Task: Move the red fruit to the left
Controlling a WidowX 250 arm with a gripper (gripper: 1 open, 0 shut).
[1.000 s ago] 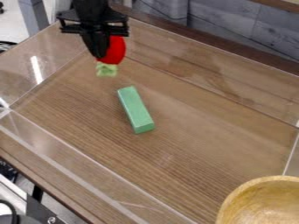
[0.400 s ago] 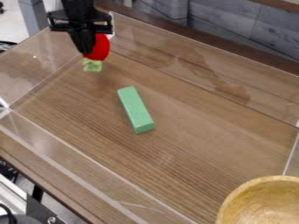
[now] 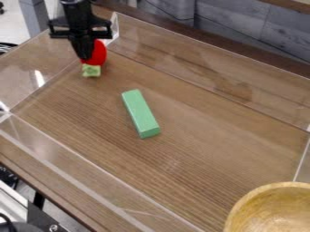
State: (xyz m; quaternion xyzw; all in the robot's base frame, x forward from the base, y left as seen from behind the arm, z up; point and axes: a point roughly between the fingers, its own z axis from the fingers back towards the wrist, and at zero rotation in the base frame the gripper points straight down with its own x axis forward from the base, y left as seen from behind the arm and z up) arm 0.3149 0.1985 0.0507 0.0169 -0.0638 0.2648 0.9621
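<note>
The red fruit point(image 3: 96, 55) is a small glossy strawberry with a light green cap pointing down, at the upper left of the wooden table. My black gripper point(image 3: 85, 43) points straight down and is shut on the red fruit, whose lower end is close to the tabletop; contact cannot be told. The fingers cover part of the fruit's left side.
A long green block point(image 3: 140, 113) lies right of and nearer than the fruit, near the table's middle. Clear plastic walls point(image 3: 36, 72) ring the wooden surface. A wooden bowl point(image 3: 276, 210) shows at the bottom right corner.
The gripper has carried the red fruit leftward and down toward the tabletop. The green block has stayed put.
</note>
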